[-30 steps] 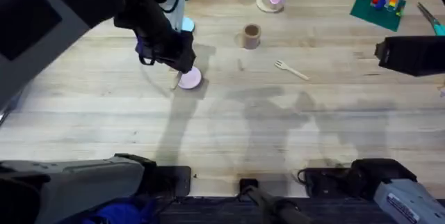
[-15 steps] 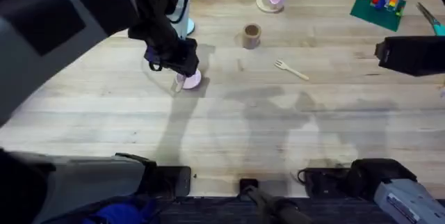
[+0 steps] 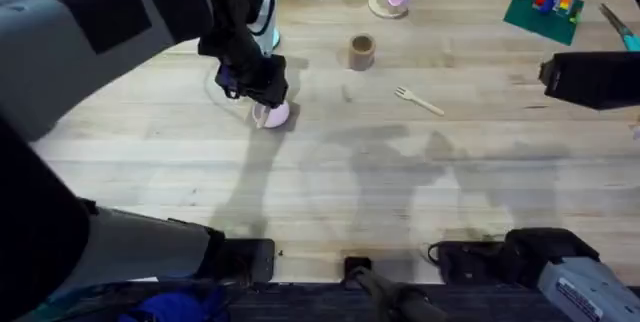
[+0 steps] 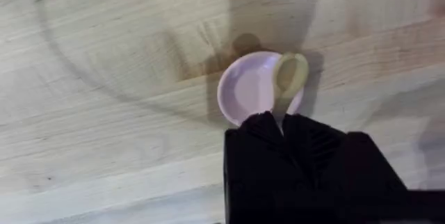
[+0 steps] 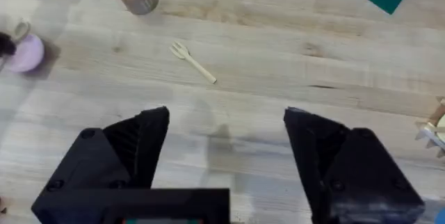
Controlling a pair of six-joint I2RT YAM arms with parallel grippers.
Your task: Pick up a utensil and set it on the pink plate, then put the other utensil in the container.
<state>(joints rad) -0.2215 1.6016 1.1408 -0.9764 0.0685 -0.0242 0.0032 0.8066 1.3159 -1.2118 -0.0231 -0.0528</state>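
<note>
Here, my right jaws (image 5: 226, 147) stood wide apart with nothing between them, above pale, grainy wooden worktop (image 3: 400, 192). Farther out lay the thin flat wooden fork (image 3: 418, 100), short prongs pointing away from me. My left jaws (image 4: 281, 123) were pinched on the handle of the wooden spoon (image 4: 289, 76), its rounded bowl over the smooth round pink plate (image 4: 247, 88). Beyond stood the tan cylindrical container (image 3: 361, 51), upright.
</note>
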